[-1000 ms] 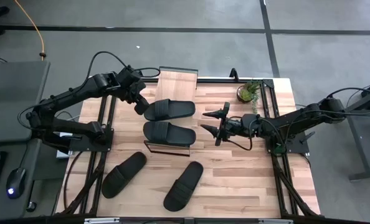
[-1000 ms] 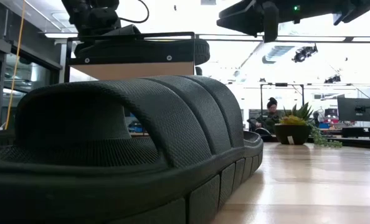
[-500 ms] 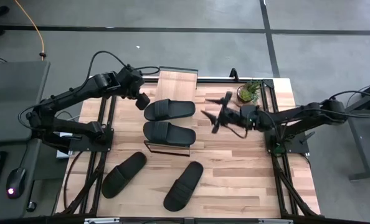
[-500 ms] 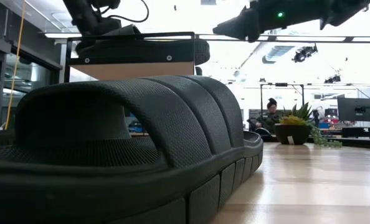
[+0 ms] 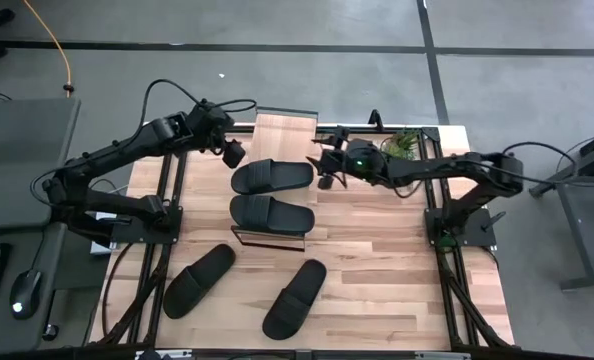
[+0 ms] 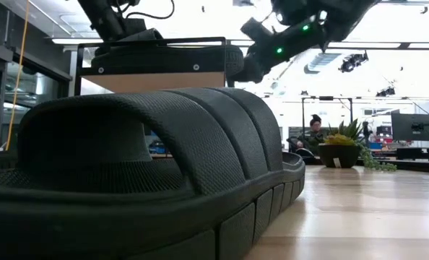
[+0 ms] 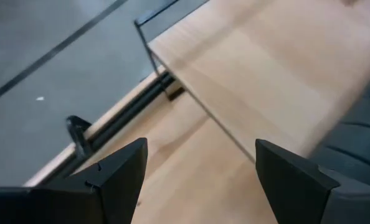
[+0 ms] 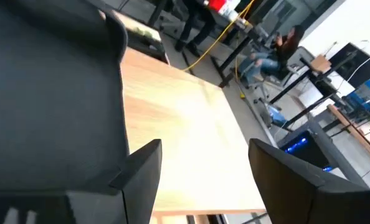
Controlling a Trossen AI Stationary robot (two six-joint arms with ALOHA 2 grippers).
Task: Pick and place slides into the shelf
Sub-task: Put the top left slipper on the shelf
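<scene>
While I looked down from the high view, my left tool hung with its fingers apart just off the toe end of the farther of two slides lying on the shelf. The nearer shelf slide lay side by side with the first, a little further from that tool. My right tool sat at the opposite end of the farther slide, just beside its heel, and from this height I could not tell how wide it stood. Two more slides lay on the table well away from both tools: one below my left arm, the other beside it toward the middle. A potted plant stood just behind my right wrist.

From the low view, one slide filled most of the foreground on the table. Beyond it the shelf carried a slide on top, with my left arm coming down over one end and my right arm reaching toward the other. The plant and a seated person showed far behind.

Through the left wrist view, my left tool was spread wide and empty over the shelf plank, a slide's edge just past one finger.

Through the right wrist view, my right tool stood wide and empty over pale wood, a dark slide close against one finger.
</scene>
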